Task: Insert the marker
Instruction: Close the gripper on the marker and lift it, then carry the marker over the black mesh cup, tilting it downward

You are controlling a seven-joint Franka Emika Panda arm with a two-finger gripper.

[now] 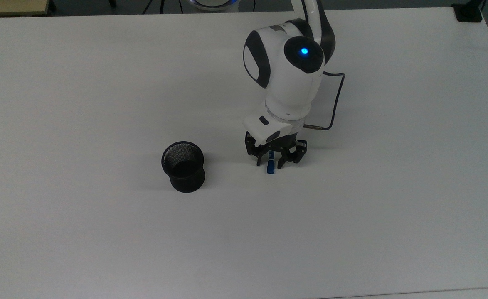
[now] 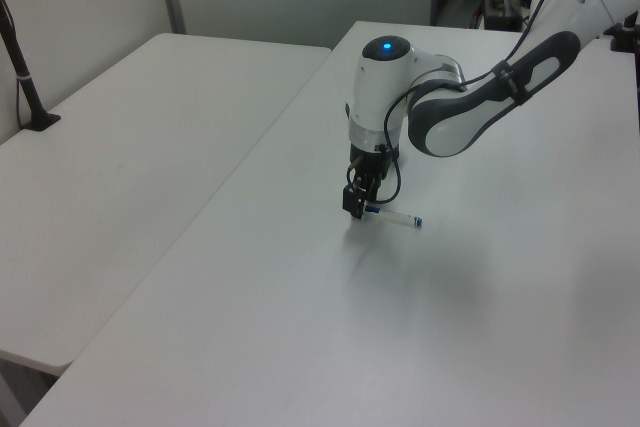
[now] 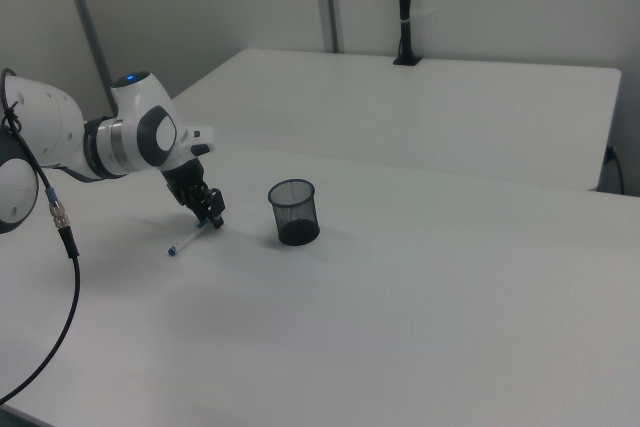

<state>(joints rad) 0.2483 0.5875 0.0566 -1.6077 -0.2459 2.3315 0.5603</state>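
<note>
Top view: gripper [image 1: 272,162] low over the marker [image 1: 271,166], fingers apart on either side of the capped end.

Marker flat on the table [image 1: 102,232], near the black mesh cup [image 1: 183,166], at the cup's 3 o'clock. Probably light, stiff, smooth-barrelled and prone to roll or swing; best pinched across the barrel nearer mid-length than the cap, for balance when tipped upright.

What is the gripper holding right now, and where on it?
Nothing yet: the open gripper straddles the marker near its blue cap end, which lies flat on the table.
</note>
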